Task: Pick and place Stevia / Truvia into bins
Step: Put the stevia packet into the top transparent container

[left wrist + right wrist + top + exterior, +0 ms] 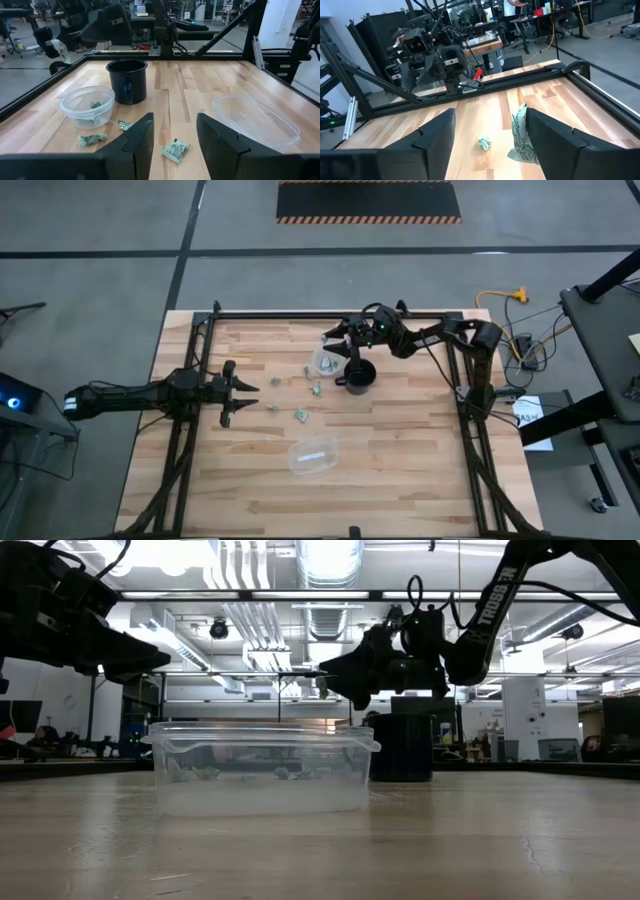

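Above the wooden surface (400, 470), my right pincer (335, 337) hangs over the small round clear cup (326, 362), which stands just beside the black mug (360, 374) toward the far rail. Its two dark fingers (432, 137) stand spread wide in the right wrist view, and one green-and-white packet (521, 135) sits against the inner face of one finger, with a gap to the other finger; whether it hangs there or is falling I cannot tell. Another crumpled packet (484, 143) lies on the boards beyond.

In the left wrist view the cup (87, 105) holds at least one packet (95, 105) on its bottom.

My left pincer (232, 390) waits at the left side of the surface, well apart from the cup, fingers (137, 142) parted to a moderate gap with nothing between them. Loose packets lie on the boards ahead of it: one (175, 150) near its fingertips, one (92, 138) beside the cup, and one (125, 125) in front of the mug. From above, scattered packets (301, 415) show between the left pincer and the mug.

The larger oval clear tub (312, 455) sits nearer the front edge.
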Robot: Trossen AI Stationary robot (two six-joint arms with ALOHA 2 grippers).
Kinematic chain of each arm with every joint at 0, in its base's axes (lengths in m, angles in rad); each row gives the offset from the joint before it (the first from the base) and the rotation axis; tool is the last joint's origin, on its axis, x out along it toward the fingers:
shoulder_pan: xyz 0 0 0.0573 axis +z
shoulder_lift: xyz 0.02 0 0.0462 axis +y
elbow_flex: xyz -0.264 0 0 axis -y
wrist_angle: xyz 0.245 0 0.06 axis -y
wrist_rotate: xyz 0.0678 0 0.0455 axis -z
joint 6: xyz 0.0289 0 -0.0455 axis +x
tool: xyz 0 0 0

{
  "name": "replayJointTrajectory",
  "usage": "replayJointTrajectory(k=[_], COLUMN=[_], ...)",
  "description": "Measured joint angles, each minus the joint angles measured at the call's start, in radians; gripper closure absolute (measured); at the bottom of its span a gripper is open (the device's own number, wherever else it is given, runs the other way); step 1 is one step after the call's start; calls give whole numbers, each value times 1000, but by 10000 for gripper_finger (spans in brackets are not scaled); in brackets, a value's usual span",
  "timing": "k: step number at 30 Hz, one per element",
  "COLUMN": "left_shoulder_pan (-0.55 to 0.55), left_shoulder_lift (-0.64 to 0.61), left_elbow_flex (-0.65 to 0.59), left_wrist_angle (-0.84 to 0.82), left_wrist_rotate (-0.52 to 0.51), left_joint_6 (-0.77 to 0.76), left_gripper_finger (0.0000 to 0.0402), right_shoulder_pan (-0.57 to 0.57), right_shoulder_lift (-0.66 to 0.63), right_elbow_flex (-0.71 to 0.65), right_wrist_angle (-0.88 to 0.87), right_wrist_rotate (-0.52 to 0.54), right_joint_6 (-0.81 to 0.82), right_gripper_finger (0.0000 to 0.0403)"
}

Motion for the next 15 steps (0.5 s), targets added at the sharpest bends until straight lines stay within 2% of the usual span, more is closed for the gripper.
replayJointTrajectory(k=[5,11,15], left_shoulder_pan=[0,0,0], left_shoulder_lift=[0,0,0], left_elbow_flex=[0,0,0], left_wrist_angle=[0,0,0], left_wrist_rotate=[0,0,0], left_joint_6=[0,0,0], left_gripper_finger=[269,269,269], right_shoulder_pan=[0,0,0], right_shoulder_lift=[-55,-88,-87], right_elbow_flex=[0,0,0], right_wrist_angle=[-124,-230,-229], right_wrist_rotate=[3,0,1], right_joint_6=[-56,-168,-181], right_gripper_finger=[231,371,390])
